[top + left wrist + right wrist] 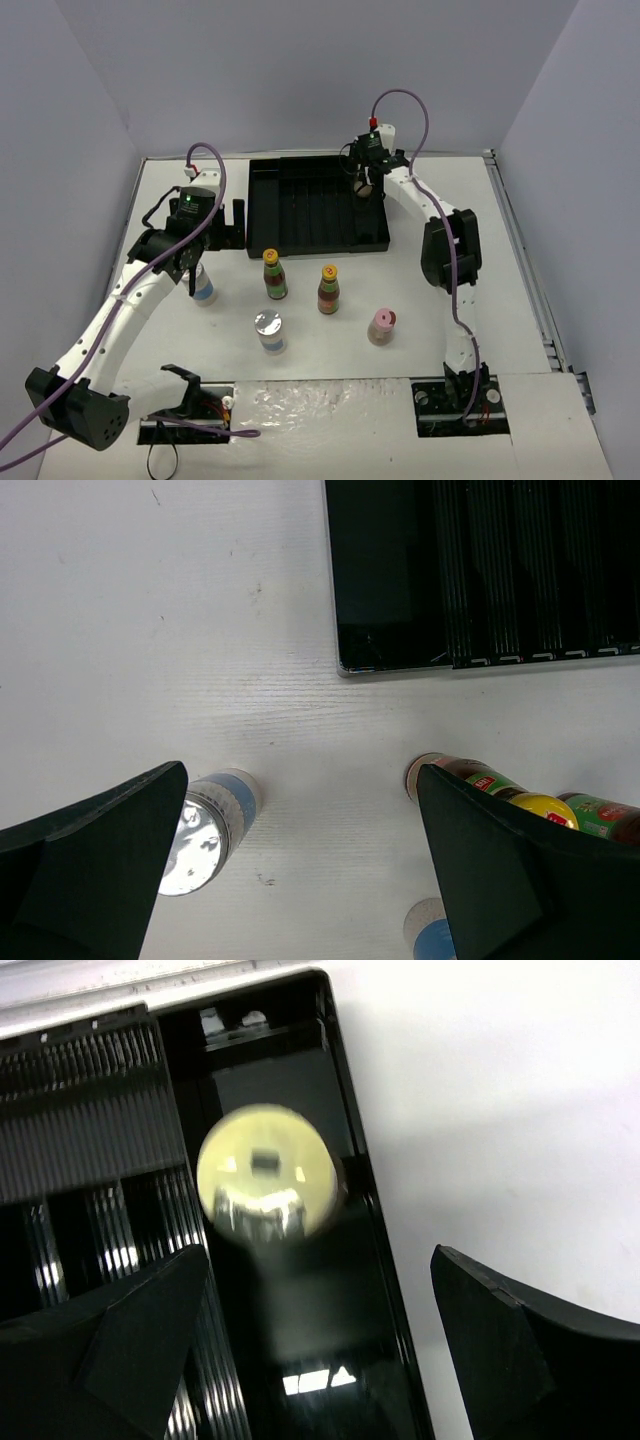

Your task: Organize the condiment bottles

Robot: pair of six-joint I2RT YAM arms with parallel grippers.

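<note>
Bottle, cream with a yellow cap, stands in the rightmost compartment of the black tray, upper middle of the top view. We see the right gripper spread wide above it, holding nothing; we would lift straight up, clear of the cap. Left gripper, wide too, hovers over a silver-capped jar.

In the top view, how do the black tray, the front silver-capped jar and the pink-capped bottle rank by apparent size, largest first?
1. black tray, clearly largest.
2. front silver-capped jar.
3. pink-capped bottle, only slightly smaller; these two look nearly alike.
</note>
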